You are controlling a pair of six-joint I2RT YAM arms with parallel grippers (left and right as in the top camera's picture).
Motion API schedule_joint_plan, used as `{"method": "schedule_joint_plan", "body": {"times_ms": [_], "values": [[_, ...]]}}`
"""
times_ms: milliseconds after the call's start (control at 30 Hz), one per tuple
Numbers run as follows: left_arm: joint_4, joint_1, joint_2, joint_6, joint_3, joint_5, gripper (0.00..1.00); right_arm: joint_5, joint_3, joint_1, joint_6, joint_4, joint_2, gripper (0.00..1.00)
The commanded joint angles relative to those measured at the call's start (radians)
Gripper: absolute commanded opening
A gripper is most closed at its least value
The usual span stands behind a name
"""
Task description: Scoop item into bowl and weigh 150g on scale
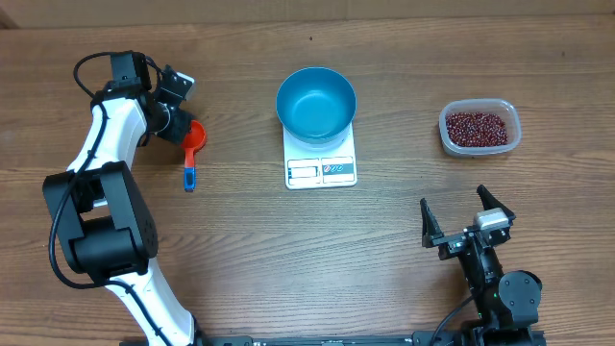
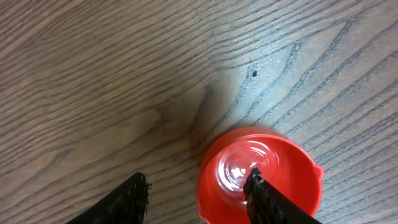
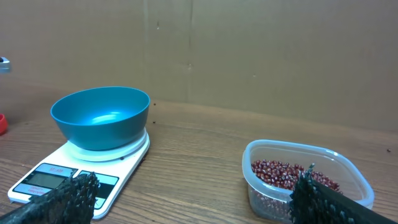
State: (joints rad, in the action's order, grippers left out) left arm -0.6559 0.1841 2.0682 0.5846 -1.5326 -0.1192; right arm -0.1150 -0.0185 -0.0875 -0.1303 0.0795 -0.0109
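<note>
Two arms work at a wooden worktop (image 1: 288, 259), one toward each end. The left gripper (image 2: 198, 180) hangs low over a red scoop (image 1: 195, 136) that lies toward the worktop's left end, its blue handle pointing at the near edge. This gripper's fingers stand apart: one fingertip (image 2: 254, 179) is over the inside of the scoop's cup, the other over bare wood just beside the rim, and neither is clamped on anything. The right gripper (image 1: 454, 200) sits near the worktop's near right corner with its fingers spread wide and nothing between them. The blue bowl (image 1: 316, 104) stands empty on the white scale (image 1: 321, 170) about midway along the worktop, toward the far edge, with the scale's display and buttons on its near side. The beans (image 1: 477, 126) all lie in a clear plastic tub (image 1: 517, 130) toward the far right corner, well apart from the scale.
</note>
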Motion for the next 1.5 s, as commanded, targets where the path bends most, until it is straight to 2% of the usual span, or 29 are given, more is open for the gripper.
{"method": "schedule_joint_plan", "body": {"times_ms": [0,267,567,633,1067,1233,1333,1467], "values": [[0.010,0.005,-0.007,0.022,-0.020,-0.019,0.53,0.010,0.010,-0.007,0.007,-0.004,0.009,1.00],[0.005,0.000,0.044,-0.006,-0.020,-0.063,0.47,0.010,0.010,-0.007,0.007,-0.004,0.009,1.00],[0.006,0.000,0.050,-0.008,-0.020,-0.057,0.46,0.010,0.010,-0.007,0.007,-0.004,0.009,1.00],[0.006,0.000,0.052,-0.008,-0.020,-0.058,0.42,0.010,0.010,-0.007,0.007,-0.004,0.009,1.00],[0.010,0.004,0.081,-0.013,-0.014,-0.056,0.41,0.010,0.010,-0.007,0.007,-0.004,0.009,1.00],[0.016,0.005,0.084,-0.016,-0.014,-0.056,0.32,0.010,0.010,-0.007,0.007,-0.004,0.008,1.00],[0.042,0.007,0.084,-0.063,-0.014,-0.056,0.04,0.010,0.010,-0.007,0.007,-0.004,0.009,1.00],[0.071,0.007,0.084,-0.164,-0.015,-0.056,0.04,0.010,0.010,-0.007,0.007,-0.004,0.009,1.00]]}}
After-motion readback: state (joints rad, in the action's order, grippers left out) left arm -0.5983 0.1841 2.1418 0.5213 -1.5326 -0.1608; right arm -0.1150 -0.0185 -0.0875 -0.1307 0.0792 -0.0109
